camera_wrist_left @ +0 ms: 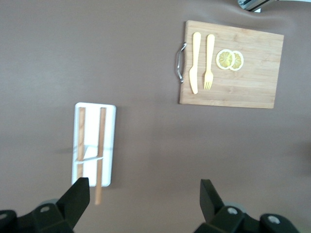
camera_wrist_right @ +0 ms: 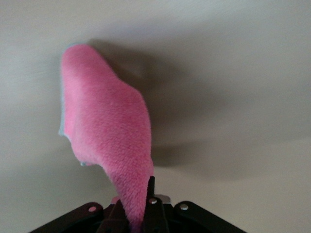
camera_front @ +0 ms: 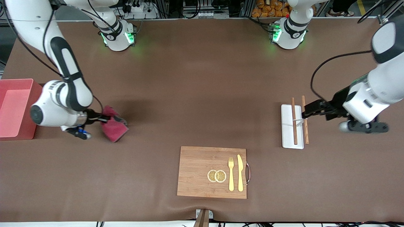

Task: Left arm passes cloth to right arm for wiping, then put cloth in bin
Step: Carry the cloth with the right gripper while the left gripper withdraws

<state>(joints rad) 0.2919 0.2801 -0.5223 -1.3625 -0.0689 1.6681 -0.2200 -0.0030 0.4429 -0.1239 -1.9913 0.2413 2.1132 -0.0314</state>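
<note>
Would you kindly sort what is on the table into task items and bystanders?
Task items:
- cloth, clamped in the right hand
- bin
- left hand, open over the tray

Bystanders:
- wooden board
- fork
- knife
- lemon slices
- chopsticks
- tray

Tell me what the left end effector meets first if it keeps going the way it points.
Probably the bare table top beside the white tray: the open left end effector points at it from the left arm's end, though its height above it is unclear.
</note>
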